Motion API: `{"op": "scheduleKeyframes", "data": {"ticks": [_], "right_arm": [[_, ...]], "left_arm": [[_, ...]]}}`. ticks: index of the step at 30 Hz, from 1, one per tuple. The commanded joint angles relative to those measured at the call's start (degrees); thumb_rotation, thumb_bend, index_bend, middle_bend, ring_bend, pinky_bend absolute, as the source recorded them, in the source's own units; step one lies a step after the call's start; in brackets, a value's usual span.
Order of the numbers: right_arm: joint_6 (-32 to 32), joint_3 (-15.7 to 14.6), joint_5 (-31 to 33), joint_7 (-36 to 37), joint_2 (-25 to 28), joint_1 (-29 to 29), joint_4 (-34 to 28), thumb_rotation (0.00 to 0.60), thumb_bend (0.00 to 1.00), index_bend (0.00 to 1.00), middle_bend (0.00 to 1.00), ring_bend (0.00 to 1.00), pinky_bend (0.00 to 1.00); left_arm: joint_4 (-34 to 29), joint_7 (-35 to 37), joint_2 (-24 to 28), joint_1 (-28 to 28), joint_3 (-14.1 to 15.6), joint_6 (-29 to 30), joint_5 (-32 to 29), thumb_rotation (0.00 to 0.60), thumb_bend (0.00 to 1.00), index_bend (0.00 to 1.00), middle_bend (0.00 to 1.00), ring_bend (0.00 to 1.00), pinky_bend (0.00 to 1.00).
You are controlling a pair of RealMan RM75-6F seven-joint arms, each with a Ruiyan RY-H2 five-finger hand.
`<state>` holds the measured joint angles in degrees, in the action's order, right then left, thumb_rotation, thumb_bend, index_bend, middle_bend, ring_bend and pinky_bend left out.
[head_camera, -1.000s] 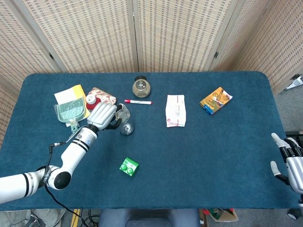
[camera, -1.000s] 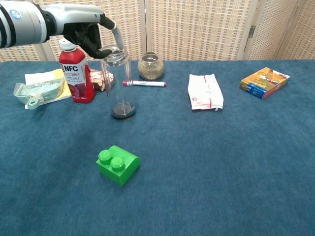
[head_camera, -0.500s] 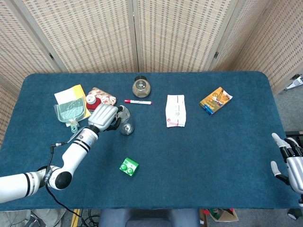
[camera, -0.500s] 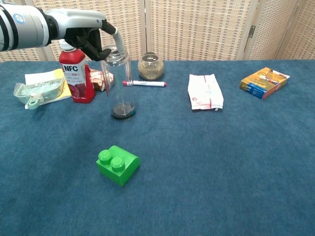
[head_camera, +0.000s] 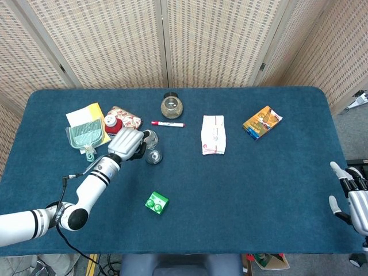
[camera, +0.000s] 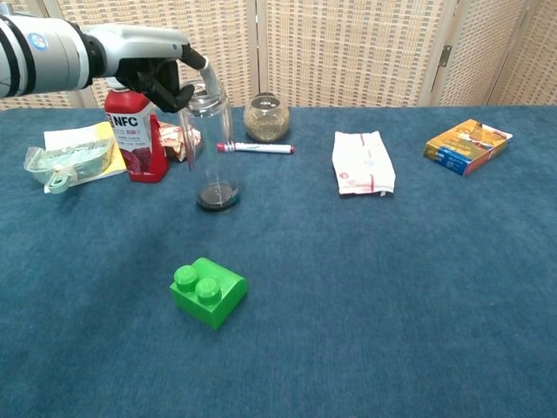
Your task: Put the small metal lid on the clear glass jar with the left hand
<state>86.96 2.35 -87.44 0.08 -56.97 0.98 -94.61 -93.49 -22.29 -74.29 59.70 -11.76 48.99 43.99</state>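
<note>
The clear glass jar (camera: 209,152) stands upright on the blue table, left of centre, and also shows in the head view (head_camera: 153,152). My left hand (camera: 152,70) hovers at the jar's mouth from the left, fingers curled, with one finger arched over the rim. From above, the left hand (head_camera: 126,142) lies against the jar's left side. I cannot make out the small metal lid; the fingers hide the jar's mouth. My right hand (head_camera: 352,195) rests off the table's right front corner, fingers apart and holding nothing.
A red NFC juice bottle (camera: 135,131) stands just left of the jar. Behind it lie a red marker (camera: 255,148) and a round brown jar (camera: 266,117). A green brick (camera: 209,292) sits in front. A white packet (camera: 363,163) and yellow box (camera: 467,145) lie to the right.
My left hand has sunk slightly at the jar's mouth, one finger staying over the rim. The jar and right hand have not moved.
</note>
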Motion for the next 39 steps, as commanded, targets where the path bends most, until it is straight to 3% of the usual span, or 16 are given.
{"op": "scheduleKeyframes", "data": {"ticks": [1,39], "right_arm": [[0.02,0.00,-0.02,0.00,-0.01,0.00,0.00,0.600,0.44,0.05,0.21,0.11,0.28],[0.14,-0.03,-0.09,-0.14,-0.01,-0.12,-0.13,0.600,0.44,0.05,0.21,0.11,0.28]], "left_arm": [[-0.07,-0.10,0.02,0.06,0.09,-0.01,-0.09,0.600,0.43,0.32,1.00,0.95,1.00],[-0.02,-3.76,0.54,0.74,1.52,2.20,-2.43,0.600,0.43,0.32,1.00,0.95,1.00]]}}
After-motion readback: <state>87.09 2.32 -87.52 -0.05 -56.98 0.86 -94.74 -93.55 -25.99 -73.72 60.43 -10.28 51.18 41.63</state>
